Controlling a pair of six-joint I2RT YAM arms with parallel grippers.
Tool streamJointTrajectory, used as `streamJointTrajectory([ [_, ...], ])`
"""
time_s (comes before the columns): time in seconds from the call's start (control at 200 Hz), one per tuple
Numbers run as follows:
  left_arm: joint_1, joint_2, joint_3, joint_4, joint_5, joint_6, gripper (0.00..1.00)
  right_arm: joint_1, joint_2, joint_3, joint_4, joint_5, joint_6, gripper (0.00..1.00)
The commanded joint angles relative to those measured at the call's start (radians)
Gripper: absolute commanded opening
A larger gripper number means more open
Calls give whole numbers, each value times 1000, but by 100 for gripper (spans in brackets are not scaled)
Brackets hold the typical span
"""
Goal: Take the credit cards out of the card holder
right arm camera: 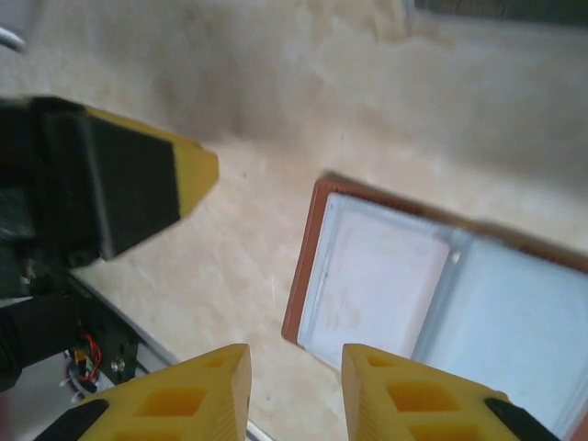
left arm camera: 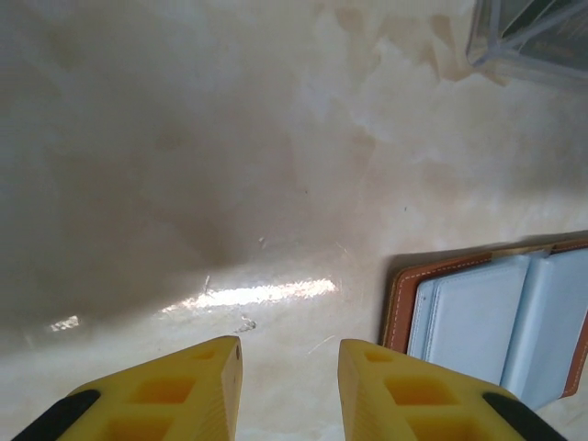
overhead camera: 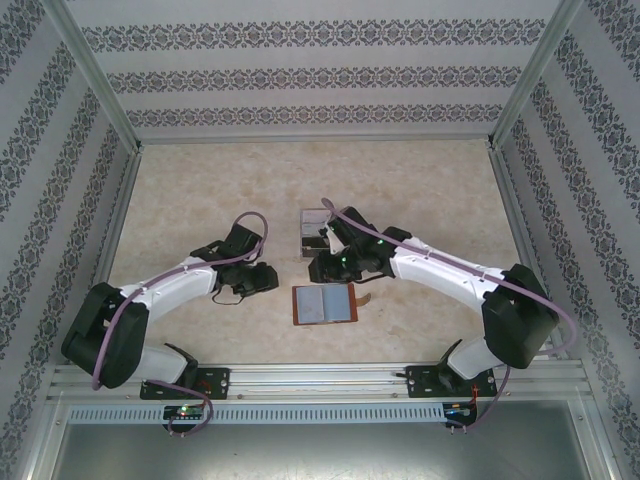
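Wallet [overhead camera: 324, 304] open flat on tabletop [overhead camera: 200, 180], bluish-grey lining up, near front edge between arms. Both grips parted, empty: left fingers [left arm camera: 228, 367] low beside wallet's left edge, right fingers [right arm camera: 234, 377] over tabletop between wallet and clear tray [overhead camera: 312, 225].

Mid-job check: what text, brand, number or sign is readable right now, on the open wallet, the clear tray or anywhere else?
No readable text anywhere in these views.
card holder: lies open, bluish-grey pockets blank, no brand visible.
clear tray: contents too small and blurred to read.
walls: ornamental pattern, no lettering.
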Motion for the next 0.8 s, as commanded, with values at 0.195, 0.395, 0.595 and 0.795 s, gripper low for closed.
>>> streamJointTrajectory([
  [0.195,101,-85,-28,-43,-6,57,34,77,129,-12,128,-81,150,33],
  [0.395,141,-134,-49,-64,0,74,34,103,229,41,125,-85,151,34],
  [0.595,153,-146,-65,-63,5,79,34,113,291,62,125,-97,153,34],
  [0.795,154,-146,-75,-47,18,73,34,121,327,62,121,-81,152,34],
])
